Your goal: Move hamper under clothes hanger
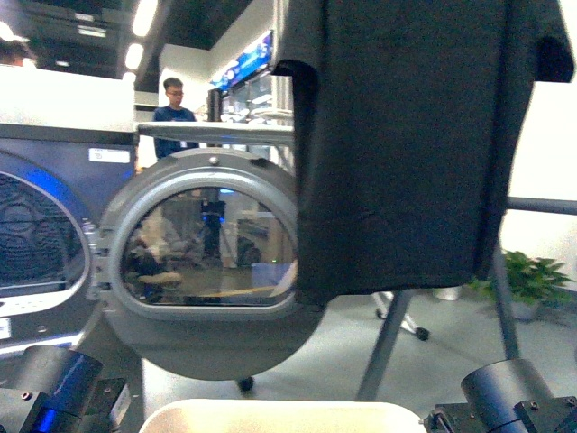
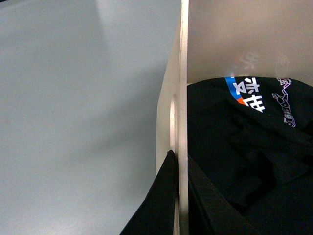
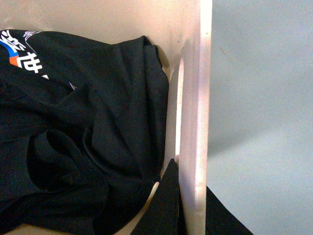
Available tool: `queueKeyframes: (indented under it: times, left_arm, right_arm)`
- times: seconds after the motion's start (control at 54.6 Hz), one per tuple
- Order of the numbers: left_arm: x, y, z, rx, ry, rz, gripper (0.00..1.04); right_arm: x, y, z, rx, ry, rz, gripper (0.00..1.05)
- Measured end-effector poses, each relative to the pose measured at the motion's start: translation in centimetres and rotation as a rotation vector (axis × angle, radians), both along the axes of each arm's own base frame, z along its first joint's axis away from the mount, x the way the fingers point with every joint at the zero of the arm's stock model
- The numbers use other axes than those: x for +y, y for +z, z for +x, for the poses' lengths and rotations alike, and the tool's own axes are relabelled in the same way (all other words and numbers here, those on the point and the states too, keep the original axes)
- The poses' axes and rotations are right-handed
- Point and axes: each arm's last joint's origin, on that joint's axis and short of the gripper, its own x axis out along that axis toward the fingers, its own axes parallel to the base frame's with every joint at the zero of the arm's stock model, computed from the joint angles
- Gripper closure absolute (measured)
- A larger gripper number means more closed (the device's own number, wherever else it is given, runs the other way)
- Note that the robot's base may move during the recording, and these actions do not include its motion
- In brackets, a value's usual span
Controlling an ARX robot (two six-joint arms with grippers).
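You're seeing the hamper (image 1: 279,415) sitting low at the bottom centre of the front view, only its cream rim showing, between the two arms.

Your left gripper (image 2: 180,169) is straddling one side's rim. One finger (image 2: 156,205) is lying against the outside wall and the other is pressing on the inside, so it is clamped onto the hamper wall (image 2: 183,73) just below the oval handle slot (image 2: 172,117).

Your right gripper (image 3: 190,181) is doing the same on the opposite wall (image 3: 203,73): one finger (image 3: 164,205) inside, one outside, closed on the rim.

Dark clothes (image 2: 244,171) with a white, blue and orange print are lying bunched inside the bin (also showing in the right wrist view). Grey floor (image 2: 73,122) is showing outside the walls.

The black T-shirt (image 1: 406,135) is hanging high and toward the right of the front view, its top edge running out of frame. It is sitting above and rightward of the hamper's middle; you cannot tell how far behind.

The grey dryer (image 1: 54,225) is standing at left with its round door (image 1: 212,262) swung open.
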Motion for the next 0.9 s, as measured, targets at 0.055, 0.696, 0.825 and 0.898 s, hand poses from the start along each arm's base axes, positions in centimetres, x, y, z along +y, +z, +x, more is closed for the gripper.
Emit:
queueKeyframes:
  times: [0.055, 0.696, 0.825, 0.898]
  left_arm:
    - [0.19, -0.03, -0.01, 0.001, 0.005, 0.001, 1.00]
    - [0.34, -0.01, 0.00, 0.001, 0.009, 0.001, 1.00]
    - [0.35, 0.03, -0.01, 0.000, 0.009, 0.001, 1.00]
    - [0.35, -0.03, -0.04, 0.002, 0.009, 0.000, 1.00]
  right_arm:
    - [0.17, 0.00, -0.03, 0.000, 0.004, 0.001, 1.02]
    - [0.20, 0.06, -0.04, -0.001, 0.006, 0.002, 1.02]
    - [0.22, 0.14, -0.03, -0.003, 0.006, 0.002, 1.02]
    - [0.22, 0.12, -0.03, -0.003, 0.006, 0.002, 1.02]
